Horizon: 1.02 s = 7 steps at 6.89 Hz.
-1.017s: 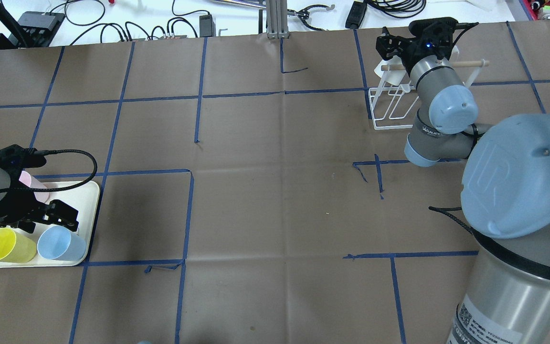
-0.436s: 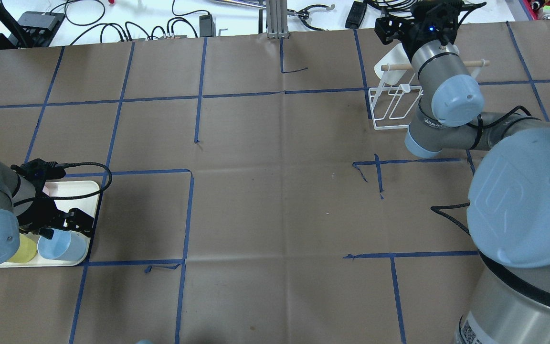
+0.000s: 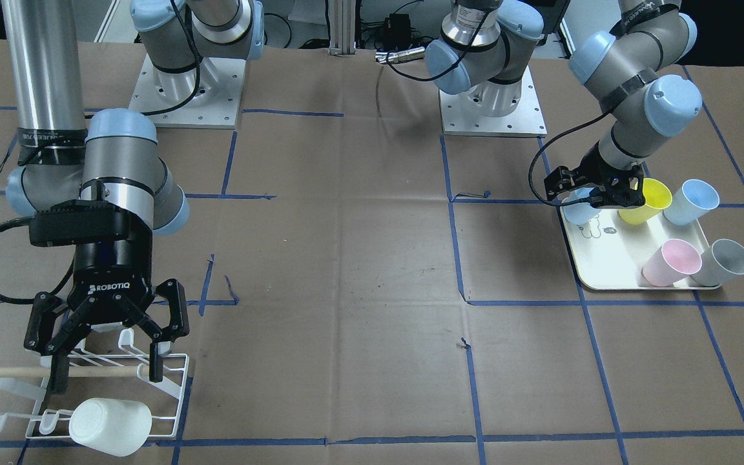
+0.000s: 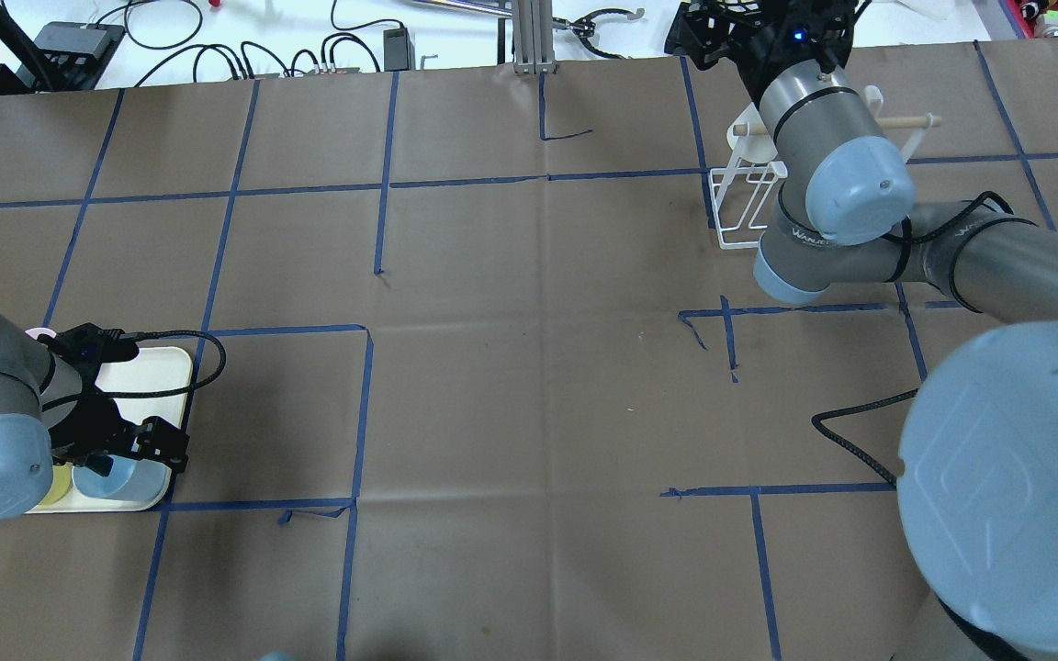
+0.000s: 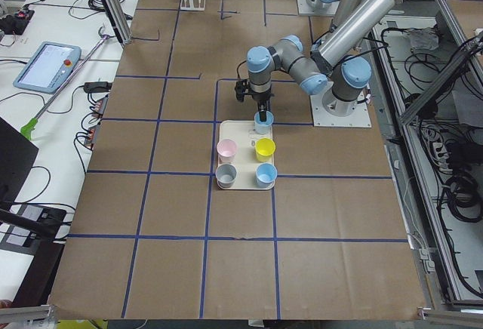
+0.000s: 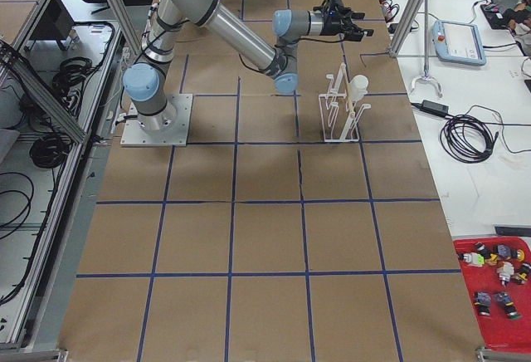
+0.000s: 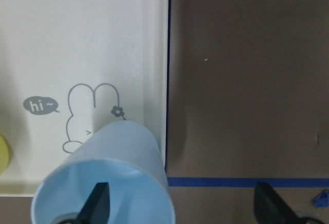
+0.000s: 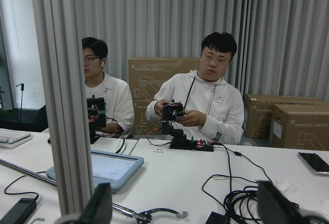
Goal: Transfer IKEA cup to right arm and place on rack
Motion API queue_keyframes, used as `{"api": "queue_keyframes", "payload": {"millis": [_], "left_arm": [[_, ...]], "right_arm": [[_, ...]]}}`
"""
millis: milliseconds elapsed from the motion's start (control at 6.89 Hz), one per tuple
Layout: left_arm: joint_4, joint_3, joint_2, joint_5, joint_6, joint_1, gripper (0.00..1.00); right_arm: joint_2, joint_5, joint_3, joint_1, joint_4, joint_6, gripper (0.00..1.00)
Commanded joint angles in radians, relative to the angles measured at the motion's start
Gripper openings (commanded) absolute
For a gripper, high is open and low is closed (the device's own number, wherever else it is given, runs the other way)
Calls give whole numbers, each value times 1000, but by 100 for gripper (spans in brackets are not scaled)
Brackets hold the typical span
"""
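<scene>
A light-blue cup [image 7: 103, 183] stands upright at a corner of the cream tray [image 3: 604, 258]. My left gripper [image 3: 595, 194] is open right over it, one finger inside the cup's mouth and one outside; it also shows in the overhead view [image 4: 139, 448]. My right gripper [image 3: 106, 380] is open and empty, hanging over the white wire rack [image 3: 172, 387] by its wooden handle. A white cup [image 3: 110, 423] sits on the rack's outer prongs. The right wrist view looks level across the table at two operators.
On the tray also stand a yellow cup [image 3: 646, 200], a second light-blue cup [image 3: 692, 200], a pink cup [image 3: 666, 261] and a grey cup [image 3: 724, 261]. The table is brown paper with blue tape lines. Cables and a tablet lie beyond the far edge.
My left gripper has come almost straight down over the light-blue cup. My right gripper has risen off the rack and swung toward the table's far edge.
</scene>
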<state>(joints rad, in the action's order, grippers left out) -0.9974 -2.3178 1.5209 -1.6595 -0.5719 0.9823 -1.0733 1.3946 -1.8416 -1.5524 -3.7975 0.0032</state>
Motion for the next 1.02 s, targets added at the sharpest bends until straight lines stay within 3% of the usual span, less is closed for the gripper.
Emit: {"api": "queue_keyframes", "payload": {"millis": [0, 145, 290, 726, 871], "left_arm": [[-4, 3, -4, -51, 6, -1, 43], [-12, 5, -4, -51, 13, -1, 14], [-13, 9, -5, -51, 14, -1, 0], [-32, 75, -7, -52, 15, 1, 0], [-118, 165, -10, -51, 15, 2, 0]], "right_arm": [[-59, 0, -53, -18, 25, 152, 100], [-68, -2, -56, -34, 25, 234, 100], [-71, -2, -59, -64, 25, 356, 100], [-85, -20, -94, -95, 25, 645, 100], [-85, -99, -97, -107, 25, 763, 100]]}}
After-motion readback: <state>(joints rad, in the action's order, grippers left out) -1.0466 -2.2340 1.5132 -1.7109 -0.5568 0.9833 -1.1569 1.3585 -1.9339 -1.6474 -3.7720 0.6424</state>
